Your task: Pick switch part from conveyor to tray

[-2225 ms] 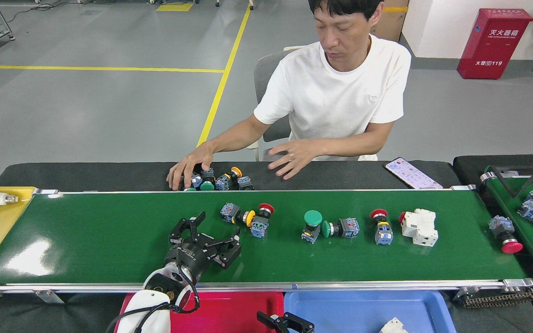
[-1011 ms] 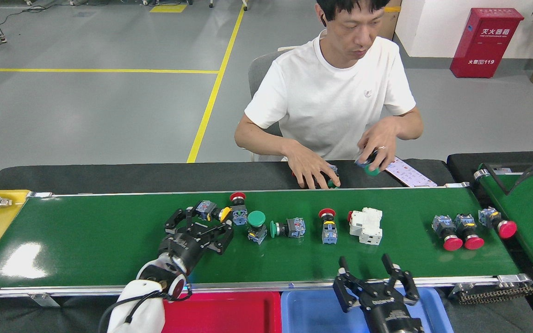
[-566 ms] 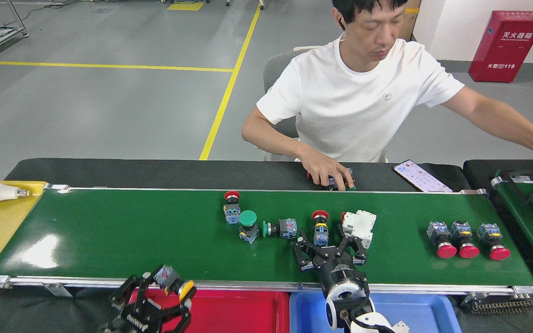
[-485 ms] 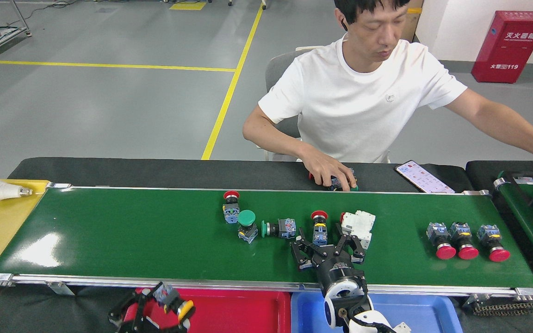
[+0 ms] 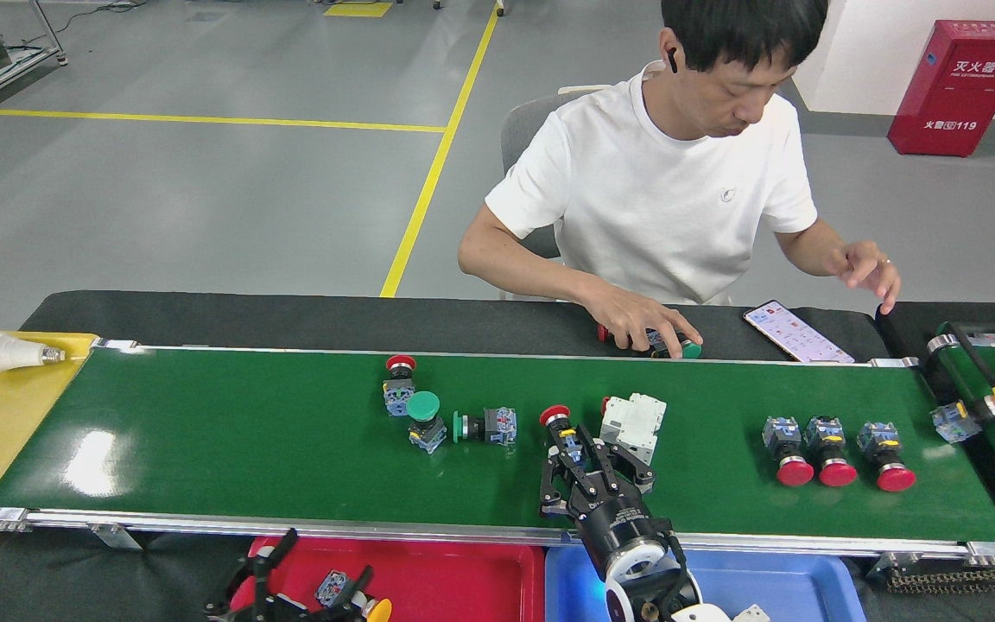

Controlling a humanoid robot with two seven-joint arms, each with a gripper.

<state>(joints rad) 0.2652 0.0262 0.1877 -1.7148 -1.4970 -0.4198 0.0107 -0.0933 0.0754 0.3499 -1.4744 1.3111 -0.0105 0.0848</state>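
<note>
on the glossy green conveyor [image 5: 204, 432], right gripper [image 5: 582, 462] fingers pinch a red-capped switch part [image 5: 560, 425]. over the red plastic tray [image 5: 463, 579], left gripper [image 5: 307, 592] fingers spread around a yellow-capped switch part [image 5: 351, 596].

A single head view looks forward and down from close behind the right gripper [image 5: 579, 449], across the conveyor [image 5: 247, 441] beyond it.
</note>
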